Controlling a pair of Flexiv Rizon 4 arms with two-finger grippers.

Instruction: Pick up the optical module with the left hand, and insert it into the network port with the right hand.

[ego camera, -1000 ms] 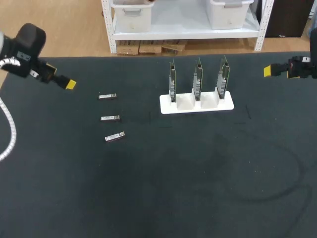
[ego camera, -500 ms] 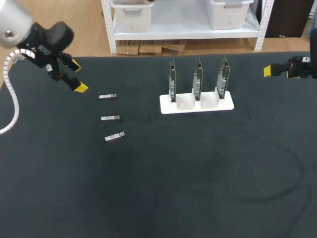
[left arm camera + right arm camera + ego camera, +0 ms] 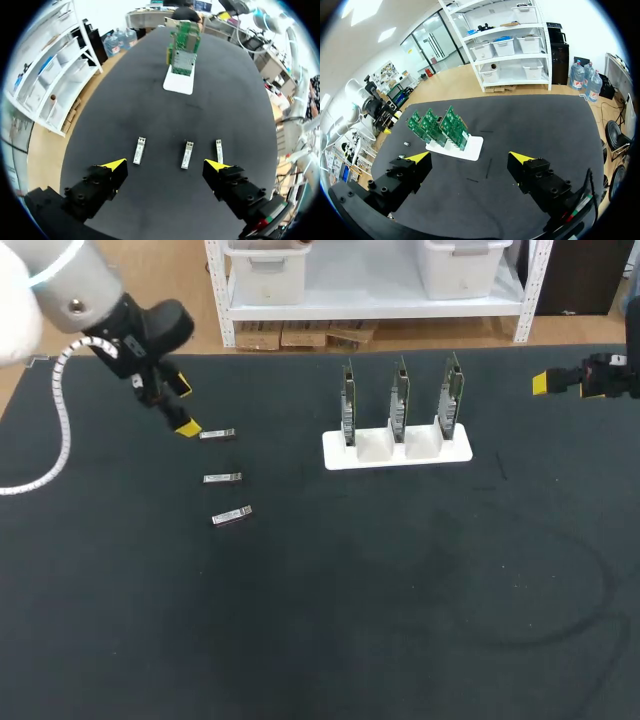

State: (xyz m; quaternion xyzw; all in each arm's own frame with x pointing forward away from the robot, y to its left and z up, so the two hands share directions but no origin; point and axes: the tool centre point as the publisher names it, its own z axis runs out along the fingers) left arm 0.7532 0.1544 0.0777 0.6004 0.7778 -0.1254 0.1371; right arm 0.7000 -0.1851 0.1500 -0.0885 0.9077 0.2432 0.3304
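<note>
**Left wrist view: modules lie just ahead of a wide-open pincer**

Three optical modules (image 3: pixel 187 154) are seen flat on the dark tabletop (image 3: pixel 400 590), side by side in a short row and apart from one another. They lie just ahead of the left pincer (image 3: pixel 165 165), whose yellow-tipped fingers are spread wide with nothing between them. Each module's long axis is pointed away from the pincer, toward the network cards (image 3: pixel 181 60) held upright in the white stand (image 3: pixel 397 452). The line between the two fingertips is therefore set across the modules' narrow width, which is judged to suit a grip on the long sides.

From the head view, the left pincer (image 3: pixel 182 407) is placed just beside the rear module (image 3: pixel 217 435), with the middle module (image 3: pixel 223 478) and the front module (image 3: pixel 232 516) a little further off. The right pincer (image 3: pixel 545 383) is kept well apart, at the tabletop's right edge; in its own wrist view the right pincer (image 3: pixel 469 158) is shown wide open and empty, with the cards well ahead of it.

The left pincer is held clear above the tabletop. The right arm is cut off in the head view, with one yellow tip shown clearly and the other only as a thin edge. The ports on the cards cannot be made out in any view.
</note>
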